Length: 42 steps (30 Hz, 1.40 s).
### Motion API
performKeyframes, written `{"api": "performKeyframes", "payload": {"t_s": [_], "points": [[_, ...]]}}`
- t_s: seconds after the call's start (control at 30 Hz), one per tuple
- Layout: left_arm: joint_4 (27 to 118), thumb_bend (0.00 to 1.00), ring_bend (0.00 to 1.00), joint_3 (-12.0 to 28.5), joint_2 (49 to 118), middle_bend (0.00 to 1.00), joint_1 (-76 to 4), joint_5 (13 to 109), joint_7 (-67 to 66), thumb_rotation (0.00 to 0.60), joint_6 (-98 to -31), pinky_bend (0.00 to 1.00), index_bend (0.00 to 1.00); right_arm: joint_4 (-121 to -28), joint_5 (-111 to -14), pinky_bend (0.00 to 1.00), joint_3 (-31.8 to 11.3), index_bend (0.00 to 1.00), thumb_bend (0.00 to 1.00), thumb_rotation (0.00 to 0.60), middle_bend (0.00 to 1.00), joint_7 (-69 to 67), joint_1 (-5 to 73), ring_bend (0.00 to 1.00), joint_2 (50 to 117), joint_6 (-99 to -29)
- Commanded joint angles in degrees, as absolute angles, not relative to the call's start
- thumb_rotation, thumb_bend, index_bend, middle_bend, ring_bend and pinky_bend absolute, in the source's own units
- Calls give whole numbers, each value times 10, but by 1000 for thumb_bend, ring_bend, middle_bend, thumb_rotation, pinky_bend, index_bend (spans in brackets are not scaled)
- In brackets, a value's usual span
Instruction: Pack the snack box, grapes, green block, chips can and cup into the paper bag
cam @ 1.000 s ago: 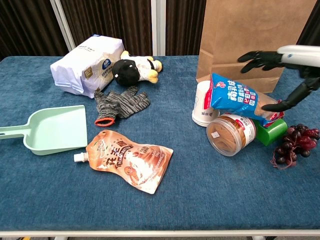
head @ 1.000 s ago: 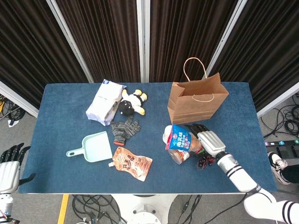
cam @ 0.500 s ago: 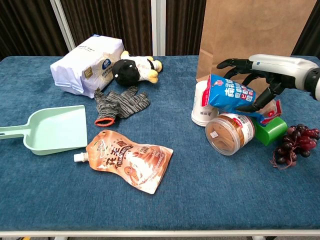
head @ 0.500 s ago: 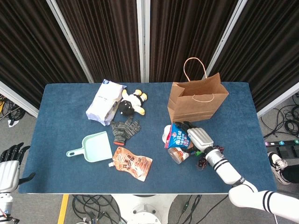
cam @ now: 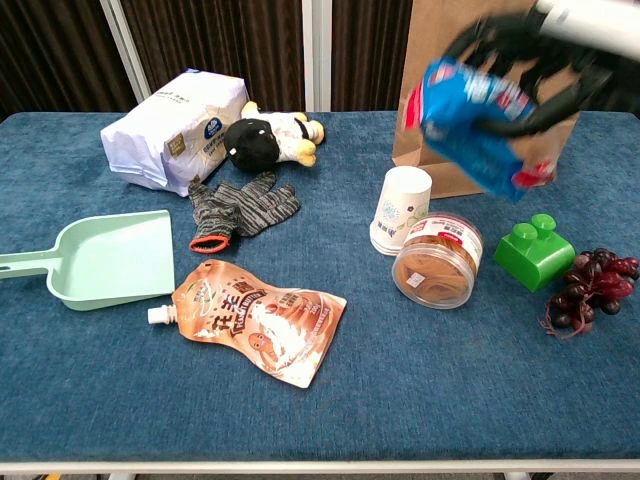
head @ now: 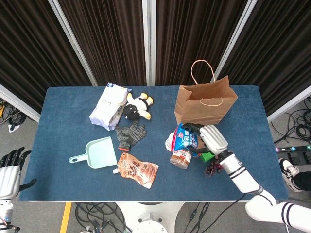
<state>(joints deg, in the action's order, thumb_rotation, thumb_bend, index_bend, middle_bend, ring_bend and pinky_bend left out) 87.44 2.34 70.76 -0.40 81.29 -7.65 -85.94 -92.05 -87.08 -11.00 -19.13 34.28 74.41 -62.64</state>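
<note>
The right robot hand point(cam: 540, 70) holds the snack box point(cam: 470, 125) lifted off the tabletop point(cam: 420, 400), before the paper bag point(head: 205, 108). The left robot hand point(head: 8, 170) hangs off the left edge, fingers spread, holding nothing

The right robot hand point(cam: 530, 60) holds the blue snack box point(cam: 470, 125) aloft, blurred, before the paper bag point(cam: 470, 40). Cup point(cam: 402, 210), chips can point(cam: 437, 260), green block point(cam: 533, 252) and grapes point(cam: 588, 285) sit on the table point(cam: 420, 380).

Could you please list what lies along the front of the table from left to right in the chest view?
Green dustpan → orange spouted pouch → chips can → green block → grapes.
</note>
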Motion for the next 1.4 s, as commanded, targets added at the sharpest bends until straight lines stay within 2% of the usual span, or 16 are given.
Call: {"api": "performKeyframes", "payload": {"t_s": [0.03,0.17,0.3,0.5,0.63,0.87,1.07,1.4], "points": [[877,44,121,24,707,203,-4,814,-79,600,-861,152,237,-966,-950,693,-118,569,326,600,538,-291,321,411,674,-720],[881,45,121,25,704,203,-5,813,-81,600,-862,152,237,-991,-965,693,-140,572,325,600,538,-353,317,411,631,-768],[881,44,121,24,704,203,-4,812,-81,600,-861,152,237,-1007,-941,693,-173,572,324,600,538,-381,320,411,600,-789],[881,44,121,23,704,203,-3,813,-79,600,-863,152,237,-1002,-843,692,-229,572,317,600,536,-402,346,411,566,-749],[882,45,121,23,704,202,-2,811,-79,600,-863,152,237,-979,-767,692,-261,572,317,600,536,-391,369,411,568,-713],[883,45,121,23,703,203,-3,810,-79,600,-862,152,238,-920,-619,693,-301,572,312,600,532,-319,417,410,595,-642],[883,44,121,22,705,203,-3,810,-76,600,-858,152,237,-853,-529,693,-302,572,309,600,531,-226,462,409,654,-609],[876,45,121,20,705,203,0,806,-64,600,-856,152,237,-759,-484,692,-285,577,302,600,516,-147,499,409,757,-599]]}}
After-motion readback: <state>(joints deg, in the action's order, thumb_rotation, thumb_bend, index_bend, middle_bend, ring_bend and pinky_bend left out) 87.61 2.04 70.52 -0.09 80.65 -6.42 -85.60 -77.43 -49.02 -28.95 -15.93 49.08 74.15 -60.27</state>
